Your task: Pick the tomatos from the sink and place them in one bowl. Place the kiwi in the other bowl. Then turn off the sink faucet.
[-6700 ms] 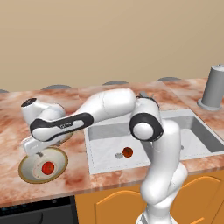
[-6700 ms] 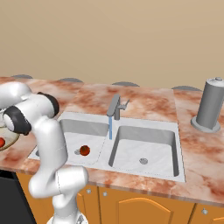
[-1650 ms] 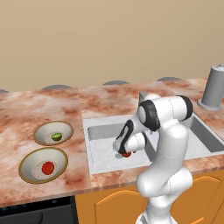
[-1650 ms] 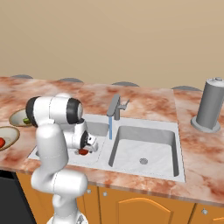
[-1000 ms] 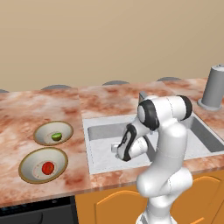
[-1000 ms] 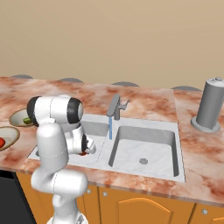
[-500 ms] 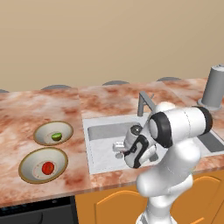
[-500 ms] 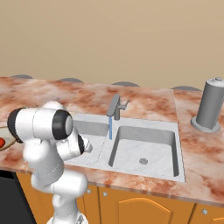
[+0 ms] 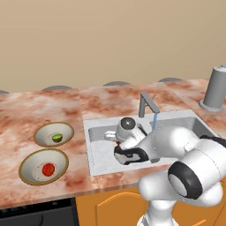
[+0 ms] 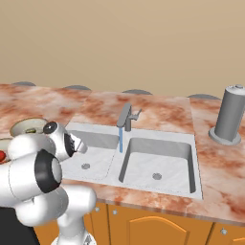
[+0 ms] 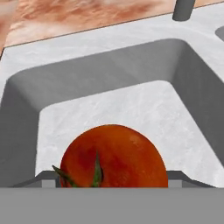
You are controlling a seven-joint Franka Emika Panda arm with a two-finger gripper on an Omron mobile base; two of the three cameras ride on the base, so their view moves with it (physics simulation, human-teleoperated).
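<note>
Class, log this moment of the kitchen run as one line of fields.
stage: second tomato lifted in sink basin | gripper: shut on tomato | bowls: one tomato, one kiwi | faucet: running

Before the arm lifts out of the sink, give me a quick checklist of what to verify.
1. Tomato sits between the tool's tips: ok, it sits right in front of the hand camera.
2. Tool firmly gripping it: cannot tell, the finger contact is hidden.
3. Tomato bowl has room: ok, one tomato inside, space left.
4. Kiwi already in the other bowl: ok.
5. Faucet off: not ok, water is running.
</note>
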